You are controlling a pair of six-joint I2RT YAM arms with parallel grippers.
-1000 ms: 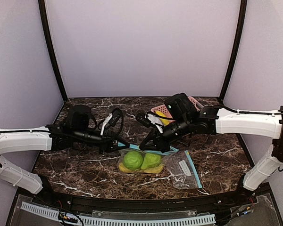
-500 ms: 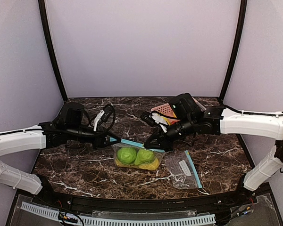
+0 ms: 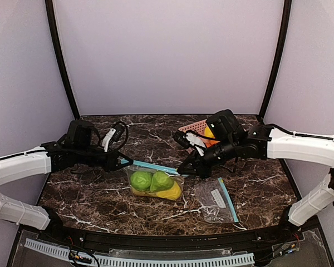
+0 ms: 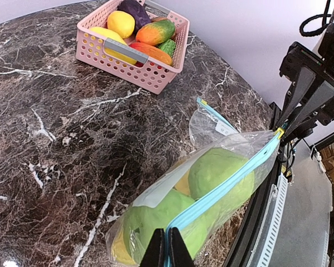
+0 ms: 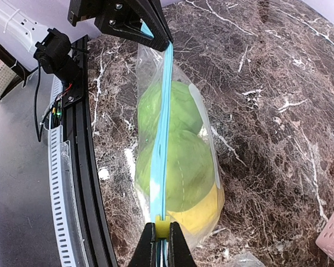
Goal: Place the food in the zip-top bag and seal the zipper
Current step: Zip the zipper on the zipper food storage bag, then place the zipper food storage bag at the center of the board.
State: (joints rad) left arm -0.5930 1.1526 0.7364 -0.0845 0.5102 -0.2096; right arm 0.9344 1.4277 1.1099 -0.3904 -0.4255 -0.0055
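Note:
The clear zip-top bag (image 3: pixel 156 182) lies mid-table with two green fruits (image 5: pixel 181 167) and a yellow one (image 5: pixel 203 214) inside. Its blue zipper strip (image 4: pixel 228 183) is stretched taut between both grippers. My left gripper (image 4: pixel 167 250) is shut on the strip's left end, also seen from above (image 3: pixel 121 162). My right gripper (image 5: pixel 162 236) is shut on the yellow slider (image 5: pixel 162 227) at the strip's right end (image 3: pixel 185 170). More food (image 4: pixel 122 23), yellow, orange and dark purple, sits in the pink basket (image 4: pixel 133 61).
A second, flat zip-top bag (image 3: pixel 214 200) lies to the right of the filled one. The pink basket (image 3: pixel 193 129) stands behind the right arm at the back. A black rail (image 5: pixel 86 183) runs along the table's near edge.
Both grippers have moved apart, stretching the bag's zipper between them. The left arm has drawn back toward the left, and the zipper strip now runs straighter between them.

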